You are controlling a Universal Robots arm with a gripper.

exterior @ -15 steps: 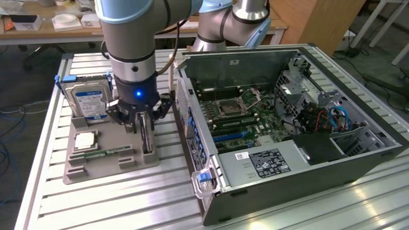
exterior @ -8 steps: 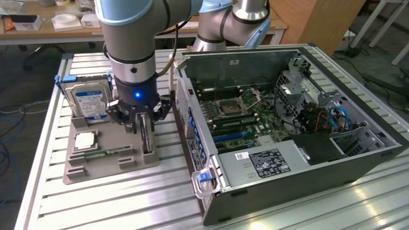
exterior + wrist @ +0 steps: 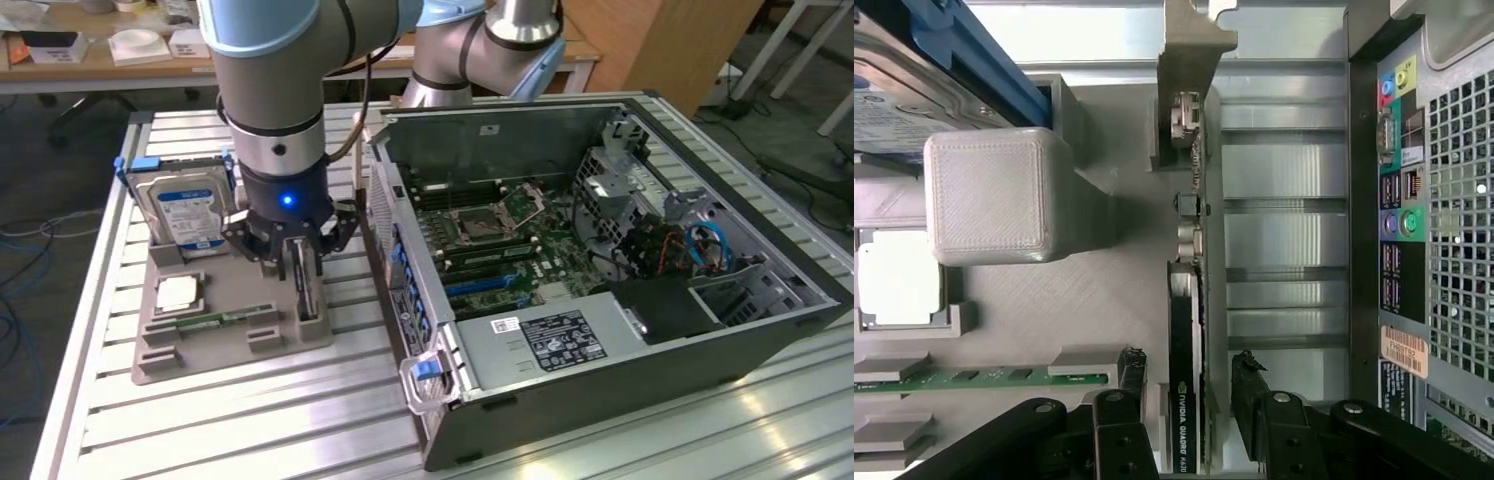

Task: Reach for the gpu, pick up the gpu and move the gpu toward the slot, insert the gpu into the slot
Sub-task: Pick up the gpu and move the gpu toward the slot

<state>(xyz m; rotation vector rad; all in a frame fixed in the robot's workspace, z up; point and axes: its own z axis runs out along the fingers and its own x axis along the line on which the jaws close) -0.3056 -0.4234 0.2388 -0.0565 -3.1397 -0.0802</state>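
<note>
Grey tray [image 3: 214,352] holds gpu [image 3: 1187,320] upright, gripper [image 3: 1189,363] astride, hard drive [image 3: 187,205] nearby.

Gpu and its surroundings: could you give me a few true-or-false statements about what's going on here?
The gpu stands on edge in the grey tray. True.
The gripper is shut on the gpu. False: its fingers are open, one either side of the card.
The hard drive sits inside the case. False: it stands in the tray.
The case is open, showing its motherboard. True.
</note>
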